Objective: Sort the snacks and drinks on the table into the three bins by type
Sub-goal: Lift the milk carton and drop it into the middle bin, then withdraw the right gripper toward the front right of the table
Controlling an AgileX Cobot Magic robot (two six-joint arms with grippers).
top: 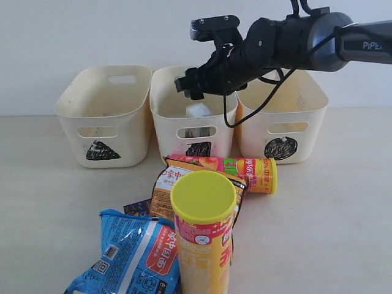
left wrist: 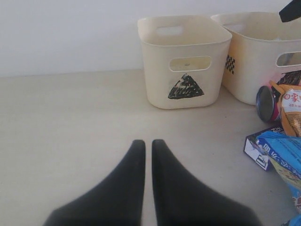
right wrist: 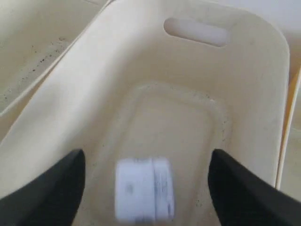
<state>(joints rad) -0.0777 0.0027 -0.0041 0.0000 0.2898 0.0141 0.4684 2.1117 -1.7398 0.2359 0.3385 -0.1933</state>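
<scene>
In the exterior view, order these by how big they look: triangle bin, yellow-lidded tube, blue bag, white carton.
1. triangle bin
2. yellow-lidded tube and blue bag: alike, both near the camera and cropped, so unranked
3. white carton, inside the middle bin

Left side of the table (top: 43,202): bare up to the triangle bin (top: 131,122). Nothing stands between the left gripper (left wrist: 148,141), jaws together, and that bin; its mouth is unobstructed.

Middle bin (top: 165,131) — mouth occupied by the right gripper (top: 190,82), fingers spread, with a white carton (right wrist: 143,188) below them, blurred.

Circle bin (top: 312,131): the arm (top: 294,43) and its cable (top: 245,116) overhang the back rim and left side; the rest of the mouth is open.

Centre front is obstructed — an upright yellow tube (top: 204,245), orange bag (top: 164,193), lying tube (top: 226,165), blue bag (top: 131,257) and dark carton (top: 138,207) crowd together. The table to the right of them is bare.
</scene>
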